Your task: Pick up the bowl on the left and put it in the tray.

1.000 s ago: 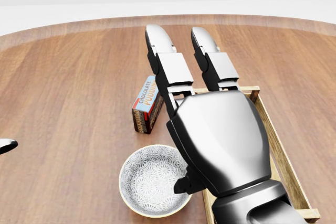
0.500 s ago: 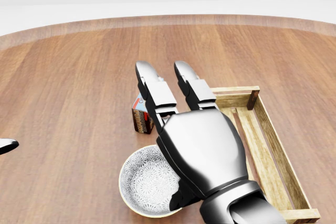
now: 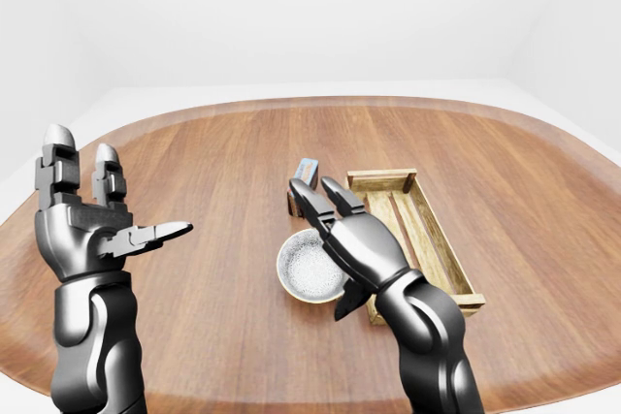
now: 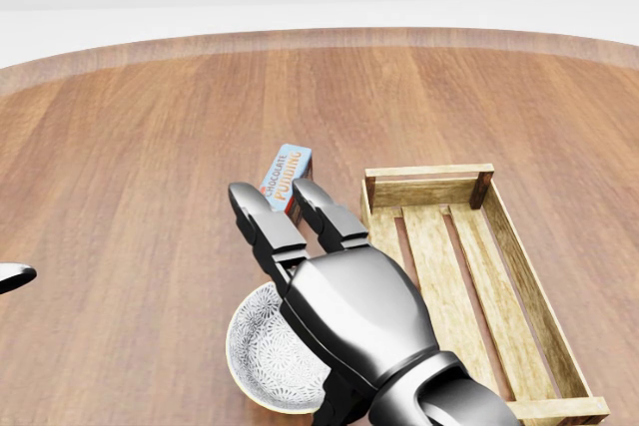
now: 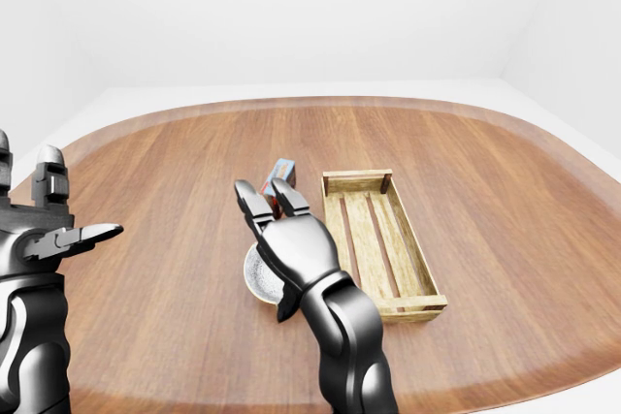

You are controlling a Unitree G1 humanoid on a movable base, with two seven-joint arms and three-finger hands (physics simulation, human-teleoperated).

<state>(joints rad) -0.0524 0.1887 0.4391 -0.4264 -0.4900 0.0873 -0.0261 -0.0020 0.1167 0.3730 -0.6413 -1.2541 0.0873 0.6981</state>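
A white patterned bowl [image 4: 258, 358] sits on the wooden table, just left of the empty wooden slatted tray [image 4: 431, 173]. My right hand [image 4: 272, 197] hovers over the bowl's right half and hides part of it. Its two long fingers stretch out flat toward the top of the head view, and its thumb [image 3: 343, 305] hangs down beside the bowl's rim, so the hand is open and holds nothing. My left hand [image 3: 109, 228] is raised far to the left in the left-eye view, open and empty, well away from the bowl.
A blue chocolate pudding box [image 4: 287, 173] lies just above the bowl, close to the tray's upper left corner. The round wooden table [image 3: 194, 172] spreads wide on all sides, and its near edge runs along the bottom of the eye views.
My right hand has drawn back toward the bottom left of the head view, uncovering the tray and the pudding box. It now covers more of the bowl. The camera has not moved.
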